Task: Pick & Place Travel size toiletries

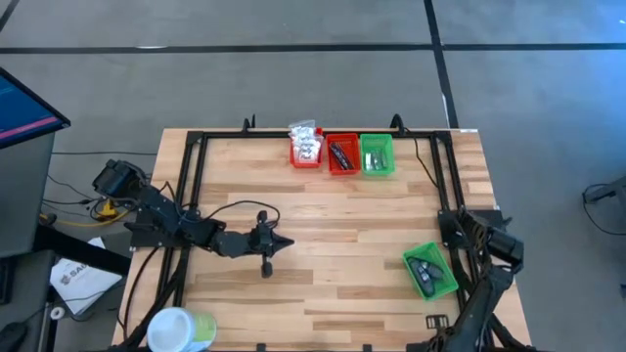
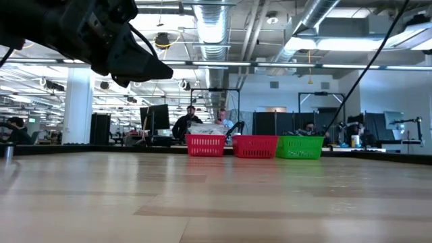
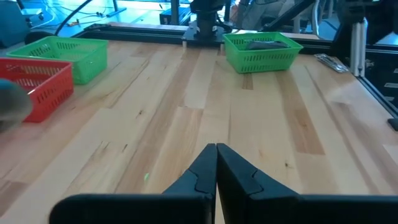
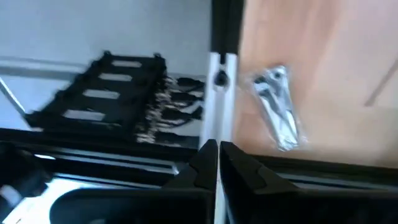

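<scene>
Three bins stand in a row at the table's far edge. A red bin [image 1: 306, 147] holds white crinkly packets, a second red bin [image 1: 340, 154] holds dark sticks, and a green bin [image 1: 377, 154] holds small items. Another green bin [image 1: 430, 271] near the right edge holds dark ovals [image 3: 261, 43]. A slim silvery item [image 4: 277, 106] lies flat on the wood beside the right frame rail. My right gripper [image 4: 217, 148] is shut and empty, pointing down above that rail, next to the item. My left gripper [image 1: 286, 242] hovers shut and empty over the table's left half.
A black frame rail [image 4: 217, 37] runs along the table's right edge under my right gripper. A big white-and-green tub [image 1: 181, 330] sits at the near left corner. Bare wood [image 1: 342, 225] lies between the two arms. People sit at desks in the room behind [image 2: 189, 121].
</scene>
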